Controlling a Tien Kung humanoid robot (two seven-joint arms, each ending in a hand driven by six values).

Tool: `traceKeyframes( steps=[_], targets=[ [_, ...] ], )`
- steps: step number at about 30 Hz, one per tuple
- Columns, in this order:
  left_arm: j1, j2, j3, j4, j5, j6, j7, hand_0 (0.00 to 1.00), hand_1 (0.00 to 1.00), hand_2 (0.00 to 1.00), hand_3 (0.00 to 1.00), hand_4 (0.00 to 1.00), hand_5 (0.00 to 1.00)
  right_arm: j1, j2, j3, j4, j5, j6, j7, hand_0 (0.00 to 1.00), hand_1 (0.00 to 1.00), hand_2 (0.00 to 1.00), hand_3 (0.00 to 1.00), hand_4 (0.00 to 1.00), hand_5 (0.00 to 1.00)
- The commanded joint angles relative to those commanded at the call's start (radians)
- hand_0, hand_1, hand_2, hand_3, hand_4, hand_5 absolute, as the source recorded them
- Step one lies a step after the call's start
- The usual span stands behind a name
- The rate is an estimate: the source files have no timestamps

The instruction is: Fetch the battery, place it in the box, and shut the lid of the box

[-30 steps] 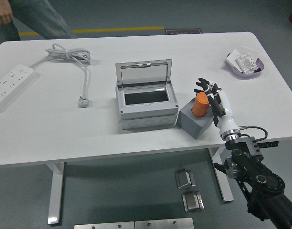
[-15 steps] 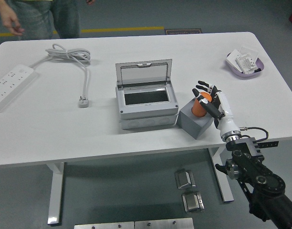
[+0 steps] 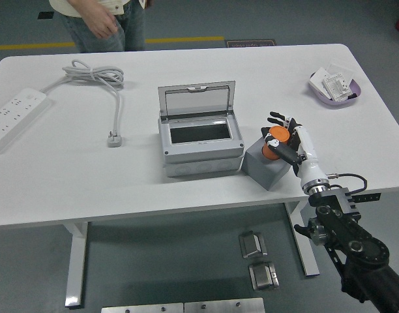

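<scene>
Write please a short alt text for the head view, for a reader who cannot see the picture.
The robot's right hand is closed around an orange battery that stands in a grey block on a white table. Left of the block sits a grey box with its lid open. A person stands at the far side.
</scene>
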Motion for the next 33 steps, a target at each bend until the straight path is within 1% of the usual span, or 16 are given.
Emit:
traceKeyframes(
  steps=[1,2,7,8,14,19,20,25,26,31,32,33],
  targets=[
    [0.000,0.000,-0.001,0.000,0.001,0.000,0.000,0.621,0.622,0.580,0.628,0.685,0.164,0.000,0.000,0.000,0.000,-0.001,0.000,-0.001,0.714,0.693,0.760,0.765,0.663,0.203],
    [-0.001,0.000,-0.001,0.000,0.002,0.001,0.001,0.621,0.622,0.580,0.628,0.685,0.164,0.000,0.000,0.000,0.000,-0.002,0.001,-0.002,0.719,0.703,0.769,0.820,0.640,0.147],
    [-0.001,0.001,-0.004,0.000,0.007,0.002,0.002,0.621,0.622,0.580,0.628,0.685,0.164,0.001,0.000,0.000,-0.003,-0.003,0.003,-0.006,0.719,0.703,0.769,0.820,0.640,0.147],
    [-0.001,0.000,-0.004,0.000,0.007,0.003,0.002,0.622,0.622,0.579,0.628,0.685,0.165,0.001,0.000,0.000,-0.003,-0.003,0.003,-0.007,0.724,0.707,0.785,0.876,0.634,0.123],
    [0.000,0.000,-0.003,0.000,0.008,0.003,0.003,0.622,0.622,0.579,0.629,0.684,0.162,0.000,0.000,-0.003,-0.005,-0.005,0.007,-0.010,0.729,0.712,0.789,0.883,0.628,0.114],
    [0.000,0.001,-0.003,0.000,0.008,0.004,0.003,0.622,0.622,0.579,0.629,0.684,0.162,-0.001,0.000,-0.008,-0.006,-0.003,0.008,-0.012,0.729,0.712,0.789,0.883,0.628,0.114],
    [0.000,0.001,-0.003,0.000,0.008,0.004,0.003,0.621,0.622,0.579,0.630,0.684,0.159,-0.001,0.000,-0.008,-0.007,-0.002,0.008,-0.012,0.734,0.714,0.785,0.877,0.619,0.080],
    [0.000,0.000,-0.001,0.000,0.007,0.004,0.003,0.621,0.622,0.579,0.630,0.684,0.159,-0.002,-0.001,-0.011,-0.007,0.000,0.008,-0.014,0.734,0.714,0.785,0.877,0.619,0.080],
    [0.000,0.000,-0.001,0.000,0.007,0.004,0.003,0.621,0.622,0.579,0.630,0.685,0.159,-0.002,-0.001,-0.012,-0.008,0.000,0.009,-0.015,0.732,0.715,0.776,0.846,0.620,0.086],
    [0.000,0.000,0.000,0.000,0.007,0.004,0.003,0.621,0.622,0.579,0.630,0.685,0.159,-0.003,-0.001,-0.016,-0.007,0.003,0.010,-0.018,0.732,0.715,0.776,0.846,0.620,0.086],
    [0.000,0.000,0.000,0.000,0.007,0.004,0.003,0.622,0.622,0.579,0.631,0.685,0.158,-0.003,-0.001,-0.016,-0.007,0.004,0.010,-0.019,0.727,0.707,0.744,0.772,0.601,0.100],
    [0.001,0.000,0.000,0.000,0.008,0.004,0.002,0.622,0.622,0.579,0.631,0.685,0.158,-0.003,-0.001,-0.017,-0.006,0.006,0.010,-0.020,0.727,0.707,0.744,0.772,0.601,0.100]
  ],
)
